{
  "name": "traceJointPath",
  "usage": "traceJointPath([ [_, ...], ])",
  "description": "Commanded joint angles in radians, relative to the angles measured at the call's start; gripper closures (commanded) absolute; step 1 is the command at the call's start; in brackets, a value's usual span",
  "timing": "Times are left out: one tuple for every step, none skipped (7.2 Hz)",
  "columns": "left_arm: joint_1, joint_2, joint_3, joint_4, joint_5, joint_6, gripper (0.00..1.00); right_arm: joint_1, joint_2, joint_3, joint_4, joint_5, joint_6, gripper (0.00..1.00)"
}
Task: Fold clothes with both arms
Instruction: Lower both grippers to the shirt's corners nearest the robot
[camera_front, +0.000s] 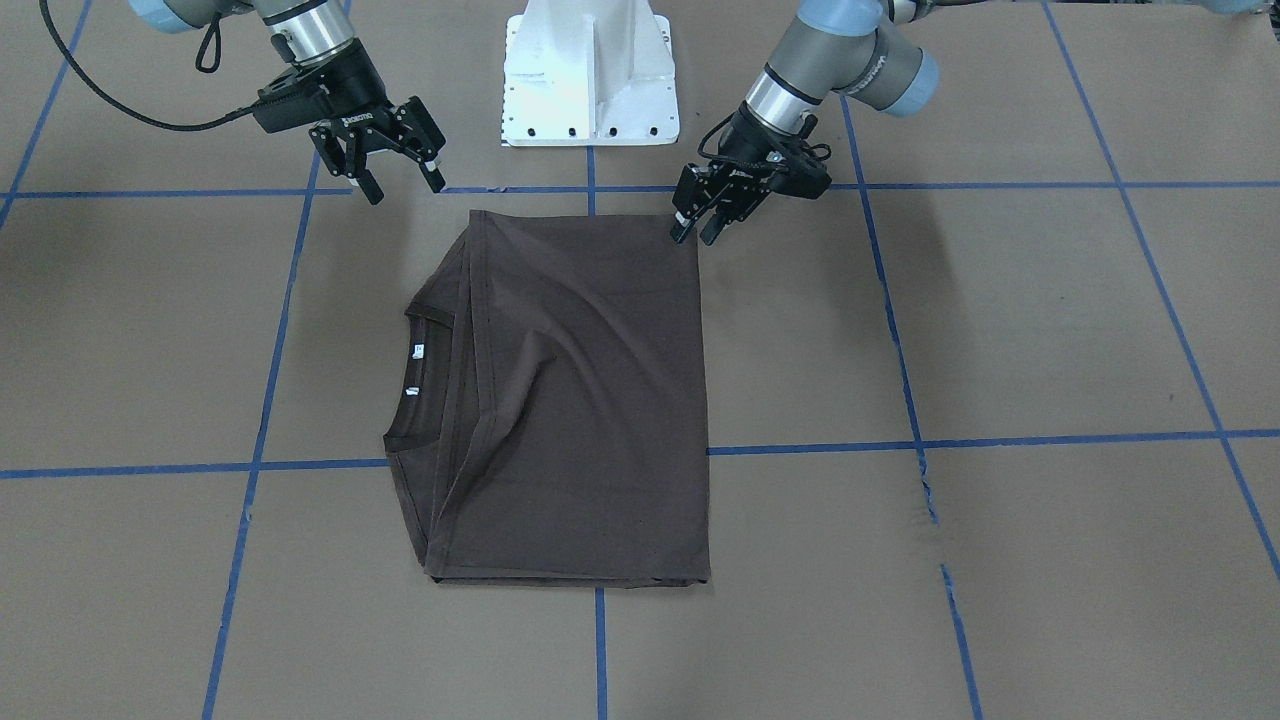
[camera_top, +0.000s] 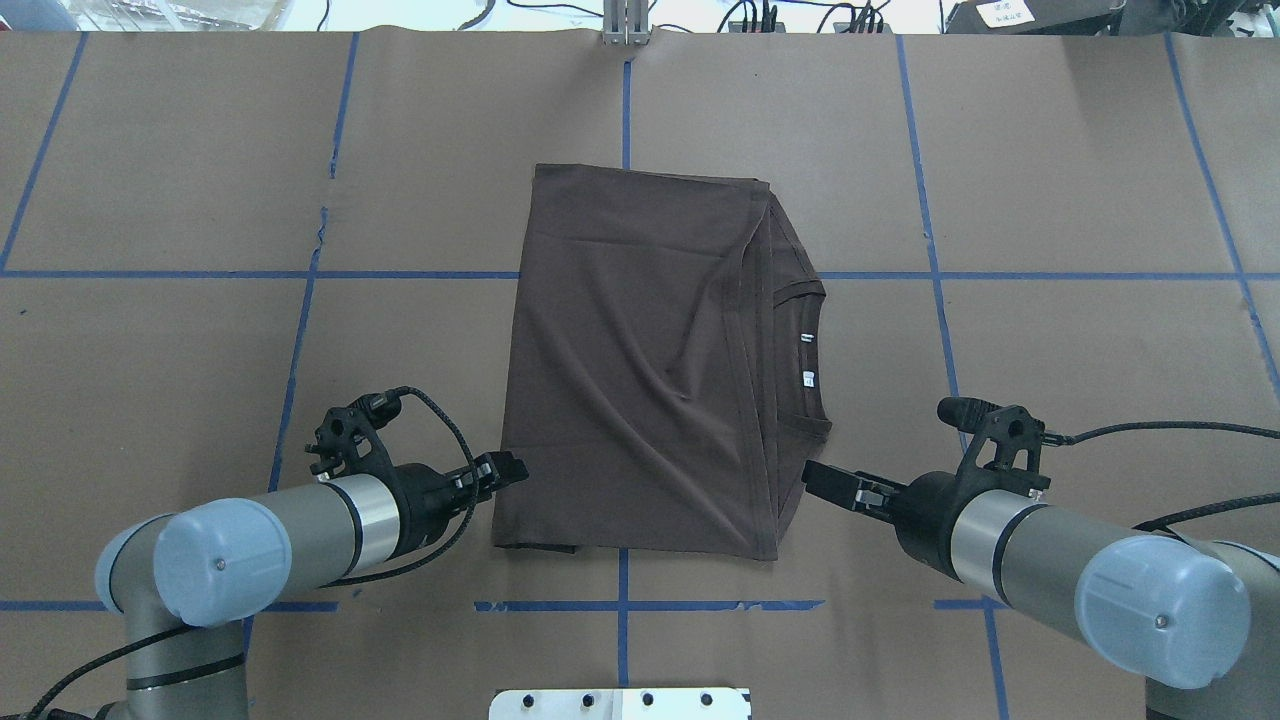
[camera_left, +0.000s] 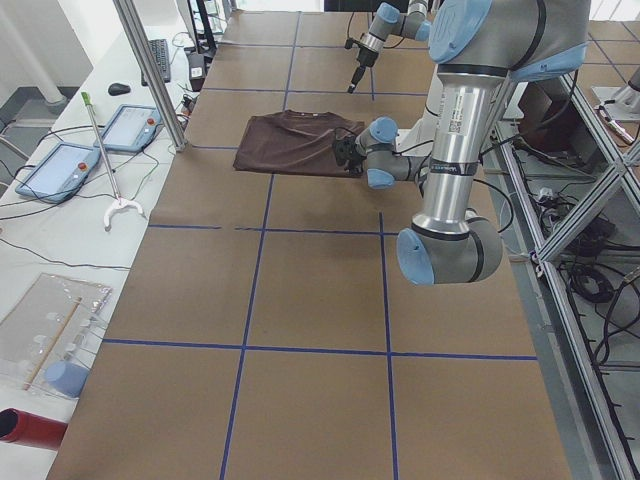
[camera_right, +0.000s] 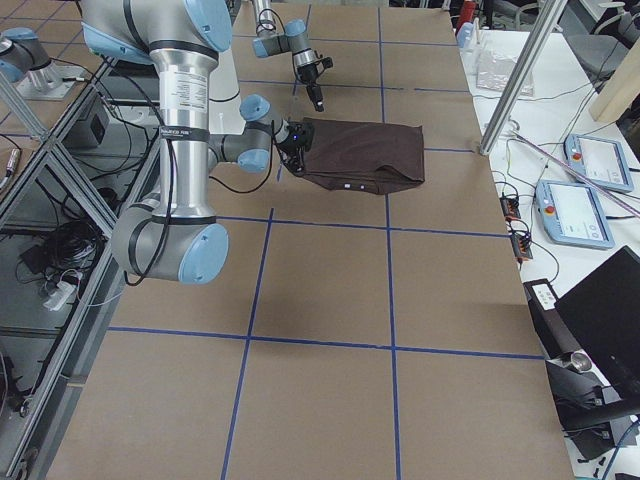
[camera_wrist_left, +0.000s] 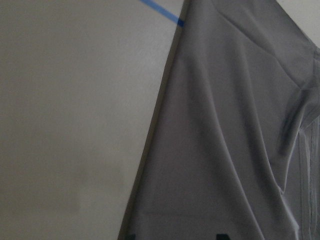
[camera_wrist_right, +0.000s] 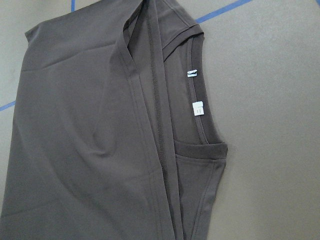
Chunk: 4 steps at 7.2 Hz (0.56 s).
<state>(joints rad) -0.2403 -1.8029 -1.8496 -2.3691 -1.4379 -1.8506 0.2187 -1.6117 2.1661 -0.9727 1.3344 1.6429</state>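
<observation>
The folded T-shirt (camera_top: 640, 370) lies mid-desk, its long axis running from my edge toward the far one, with the collar (camera_top: 812, 355) on my right. My left gripper (camera_front: 697, 228), jaws parted and empty, sits at its near-left corner (the closer one). My right gripper (camera_front: 392, 170), spread wide, hangs just off the near-right corner.

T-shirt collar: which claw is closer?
Right. The right claw hovers just off the collar side's near corner; the left claw is at the opposite edge, across the T-shirt.
</observation>
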Motion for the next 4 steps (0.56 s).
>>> traceJointPath([
  [0.035,0.004,0.006,-0.001,0.036,-0.05,0.41,0.005,0.001,0.0,0.0,0.0,0.0,0.0],
  [0.053,0.028,0.007,-0.001,0.036,-0.05,0.41,0.005,-0.004,0.0,0.0,-0.001,0.0,0.0],
  [0.064,0.03,0.009,-0.001,0.036,-0.048,0.41,0.005,-0.005,0.0,0.0,-0.001,0.0,0.0],
  [0.073,0.031,0.01,-0.001,0.037,-0.048,0.41,0.005,-0.007,0.001,0.0,-0.001,0.0,0.0],
])
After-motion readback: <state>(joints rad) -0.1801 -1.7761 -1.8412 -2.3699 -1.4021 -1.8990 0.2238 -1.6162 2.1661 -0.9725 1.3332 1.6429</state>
